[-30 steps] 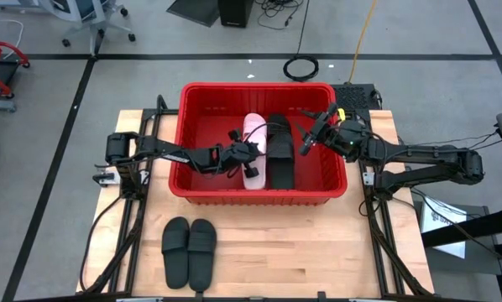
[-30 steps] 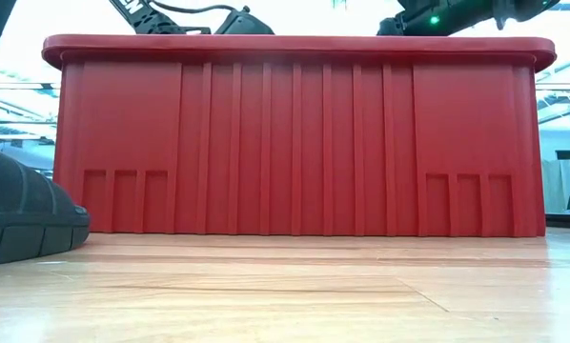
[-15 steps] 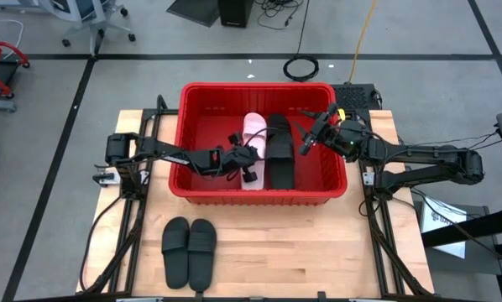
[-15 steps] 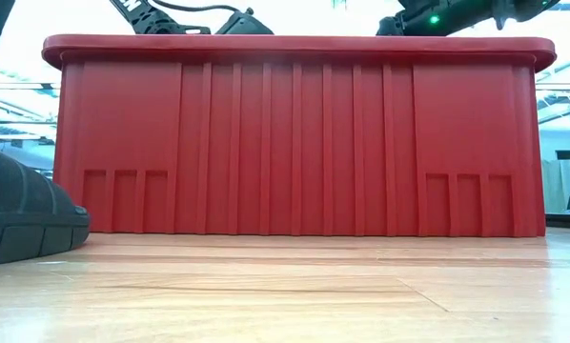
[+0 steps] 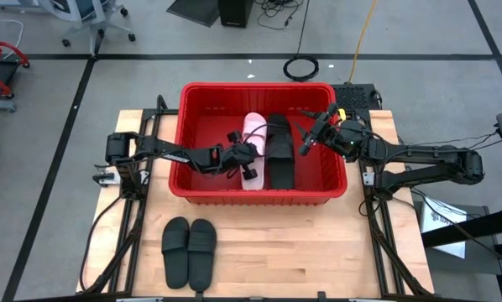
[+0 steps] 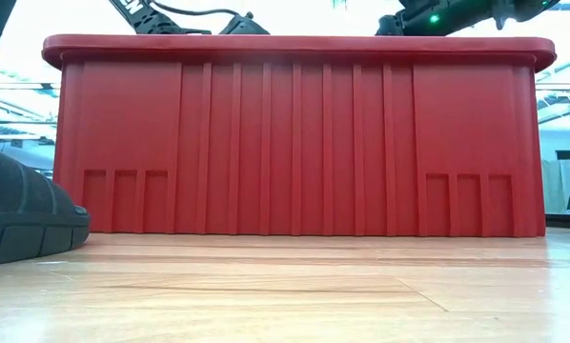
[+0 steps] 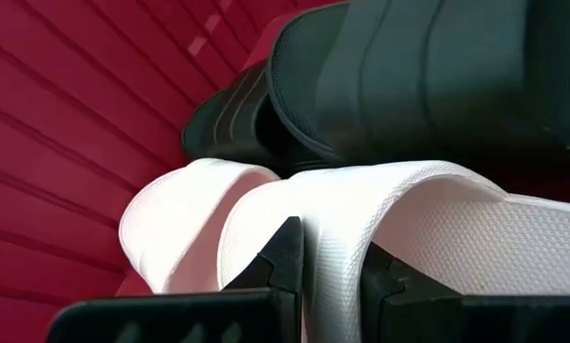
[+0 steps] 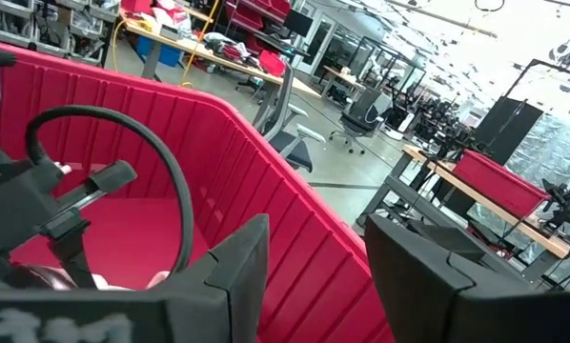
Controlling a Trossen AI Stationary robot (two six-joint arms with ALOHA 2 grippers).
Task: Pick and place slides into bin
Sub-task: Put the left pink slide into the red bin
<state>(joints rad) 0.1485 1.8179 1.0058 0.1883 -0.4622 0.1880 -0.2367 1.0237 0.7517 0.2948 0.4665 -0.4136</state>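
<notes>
No text, label, brand, number or sign can be read anywhere in these views, whether on the red bin [image 5: 258, 195], the slides [image 5: 189, 250], the bench [image 5: 318, 252] or the room beyond.
</notes>
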